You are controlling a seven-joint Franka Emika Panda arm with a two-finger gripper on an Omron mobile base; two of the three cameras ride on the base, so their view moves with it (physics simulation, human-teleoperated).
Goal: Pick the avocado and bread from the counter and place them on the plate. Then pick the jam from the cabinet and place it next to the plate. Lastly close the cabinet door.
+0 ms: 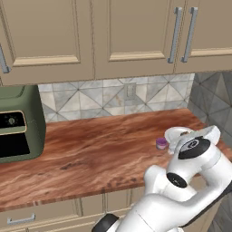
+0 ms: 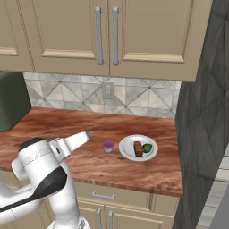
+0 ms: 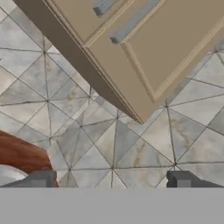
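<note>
We saw the cabinet doors (image 3: 144, 57) shut above & ahead of the jaws, the counter (image 2: 112, 147) below them w/ the plate (image 2: 129, 154) off to the gripper's side. Bread (image 2: 138, 148) & avocado (image 2: 147, 148) sat on the plate, touching; jam (image 2: 108, 146) stood just beside its rim, nearer the jaws. Jaws were apart, holding nothing.

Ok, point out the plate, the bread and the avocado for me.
plate (image 2: 127, 147): right base view, bare left part of its rim.
bread (image 2: 137, 148): right base view, its top face.
avocado (image 2: 147, 148): right base view, its rounded top.
</note>
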